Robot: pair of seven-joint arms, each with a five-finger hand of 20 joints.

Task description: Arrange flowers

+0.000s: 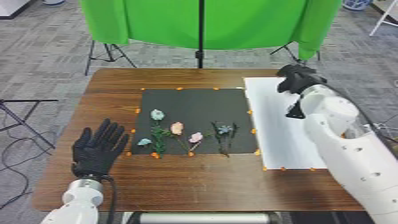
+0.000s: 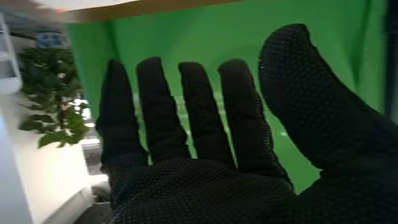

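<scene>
Several flowers lie toward six o'clock on the black mat, with the left hand at eight o'clock, the right hand at two, both with straight fingers apart.

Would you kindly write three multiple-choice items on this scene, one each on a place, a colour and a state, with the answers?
1. Where do the flowers lie?
A) On the white sheet
B) On the dark mat
C) On the floor

2. What colour is the cloth hanging beyond the table?
A) Red
B) Blue
C) Green

3. How are the fingers of the right hand?
A) Straight, holding nothing
B) Curled round a stem
C) Closed in a fist

Answers:
1. B: the head view shows blooms and stems laid out on the mat.
2. C: the cloth is green in both views.
3. A: the right wrist view shows the fingers extended, with nothing in their grasp.
</scene>
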